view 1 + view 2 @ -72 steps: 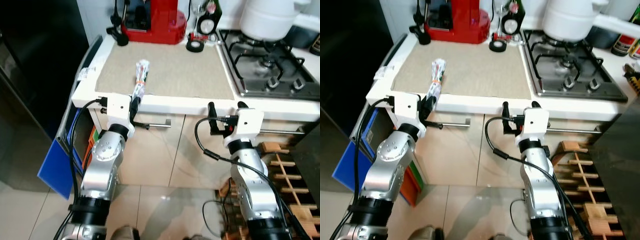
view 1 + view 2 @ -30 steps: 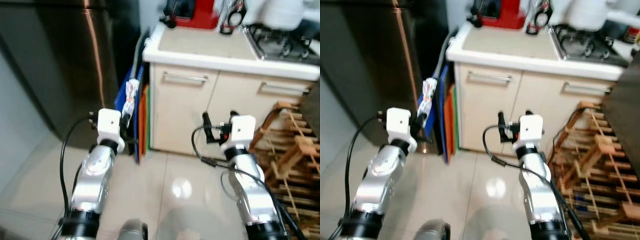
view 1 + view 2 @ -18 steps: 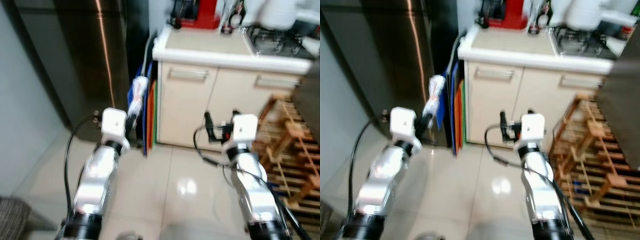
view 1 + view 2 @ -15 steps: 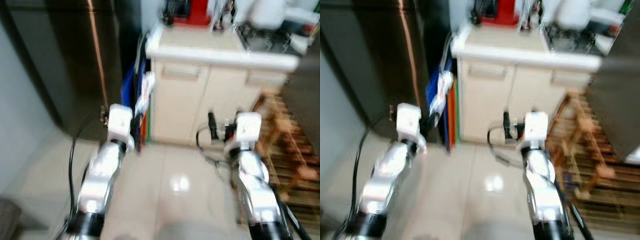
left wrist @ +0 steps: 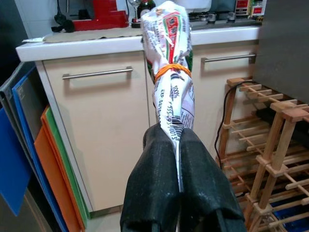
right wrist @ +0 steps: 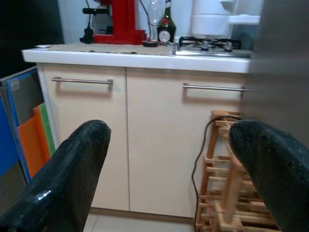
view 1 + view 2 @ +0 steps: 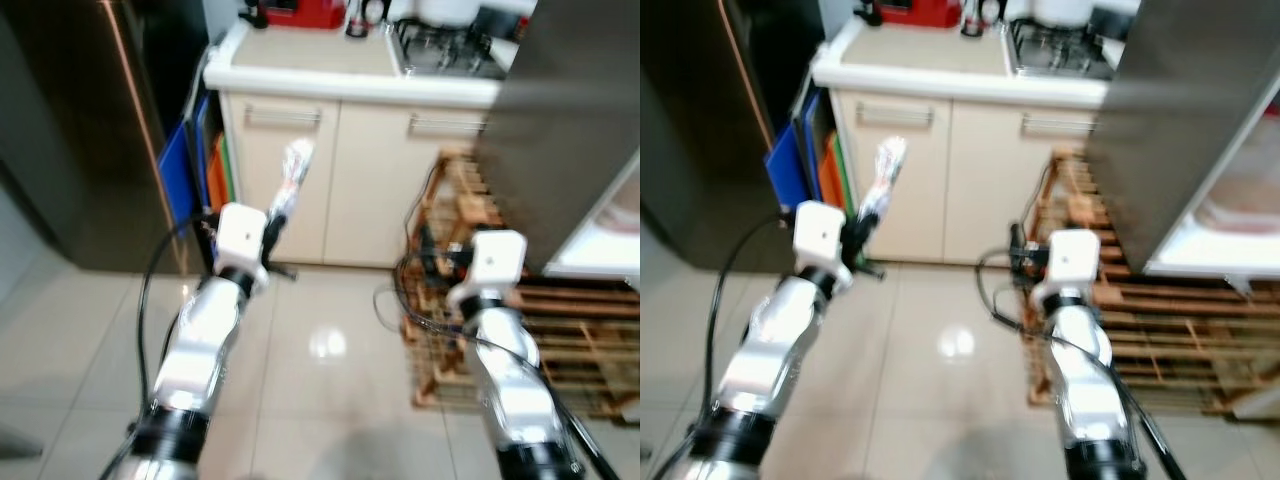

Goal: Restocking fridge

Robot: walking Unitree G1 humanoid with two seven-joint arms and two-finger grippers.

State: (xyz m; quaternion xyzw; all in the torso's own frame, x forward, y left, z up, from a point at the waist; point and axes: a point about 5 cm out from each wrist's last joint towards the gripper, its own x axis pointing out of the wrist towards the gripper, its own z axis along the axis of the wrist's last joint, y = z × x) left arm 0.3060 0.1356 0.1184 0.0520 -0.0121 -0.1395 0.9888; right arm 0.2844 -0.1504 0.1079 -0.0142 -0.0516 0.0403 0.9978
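While the left end effector (image 5: pixel 177 159) clamps a wrapped packet (image 5: pixel 170 72), the right end effector (image 6: pixel 169 159) gapes — cabinet (image 7: pixel 330 180) ahead.

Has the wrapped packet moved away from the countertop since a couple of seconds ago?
Yes. The wrapped packet, then already clamped in the left gripper over the countertop mat, is now held out over the floor, in front of the cabinet doors.

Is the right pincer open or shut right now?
Open: in the right wrist view its two black fingers stand wide apart, with only the cream cabinet doors between them.
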